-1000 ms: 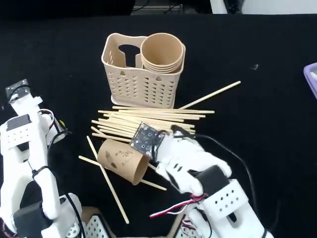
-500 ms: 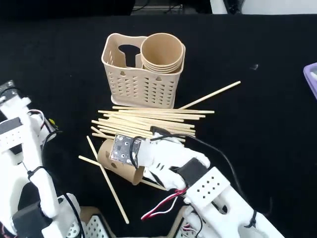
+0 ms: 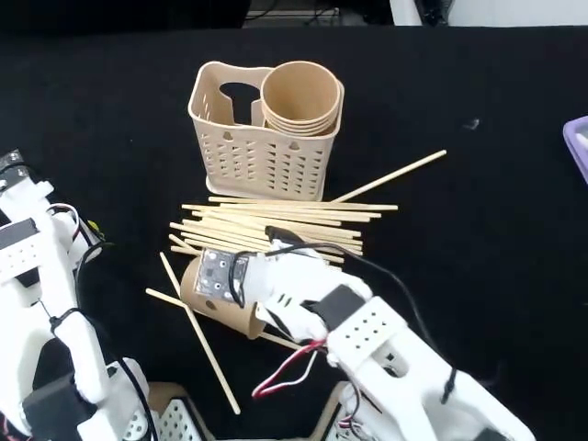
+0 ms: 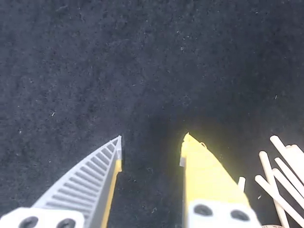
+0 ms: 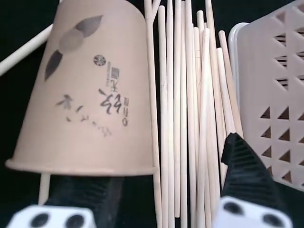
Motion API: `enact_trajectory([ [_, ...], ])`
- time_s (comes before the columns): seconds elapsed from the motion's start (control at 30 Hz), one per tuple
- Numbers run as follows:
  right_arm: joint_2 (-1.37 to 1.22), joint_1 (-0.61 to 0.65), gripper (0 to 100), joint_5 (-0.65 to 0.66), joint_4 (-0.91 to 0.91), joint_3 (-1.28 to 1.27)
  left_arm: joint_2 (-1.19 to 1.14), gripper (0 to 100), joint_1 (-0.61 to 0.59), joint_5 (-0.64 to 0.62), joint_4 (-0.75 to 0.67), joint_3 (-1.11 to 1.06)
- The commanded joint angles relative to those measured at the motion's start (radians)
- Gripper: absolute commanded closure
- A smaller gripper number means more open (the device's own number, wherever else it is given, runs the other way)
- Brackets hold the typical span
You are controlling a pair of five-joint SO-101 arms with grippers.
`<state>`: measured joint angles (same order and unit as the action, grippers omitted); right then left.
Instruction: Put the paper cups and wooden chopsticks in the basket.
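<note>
The right arm [image 3: 367,340] swings off the pile of wooden chopsticks [image 3: 276,220] and toward the paper cup [image 3: 230,317] lying on its side. The right gripper [image 5: 159,161], a second ago over the pile's near edge, now sits above the cup and hides more of it, its jaws spread. The left arm [image 3: 32,257] shifts slightly outward, toward the table's left edge.

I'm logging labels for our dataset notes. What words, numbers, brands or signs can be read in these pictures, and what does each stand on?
Nothing can be read clearly.
Paper cup lying on its side: a leaf-like mark, a small round emblem and dark brush-style characters, all too blurred to read.
Stacked cups: no print visible.
Basket: no print, only triangular holes.
Chopsticks: no print visible.
</note>
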<state>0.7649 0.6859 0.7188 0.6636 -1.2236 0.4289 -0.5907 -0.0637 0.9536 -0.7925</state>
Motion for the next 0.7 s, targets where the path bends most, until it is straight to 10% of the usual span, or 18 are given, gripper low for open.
enact_trajectory([
  [0.0,-0.025,0.012,71.3,-0.006,-0.044,0.015,0.017,79,-0.007,-0.006,-0.012,0.016],
  [0.17,-0.004,-0.006,99.6,-0.112,-0.044,0.059,0.017,79,-0.007,-0.006,-0.012,0.018],
  [0.67,0.526,-0.066,98.8,-0.222,0.586,0.443,0.017,79,-0.001,-0.006,-0.011,0.016],
])
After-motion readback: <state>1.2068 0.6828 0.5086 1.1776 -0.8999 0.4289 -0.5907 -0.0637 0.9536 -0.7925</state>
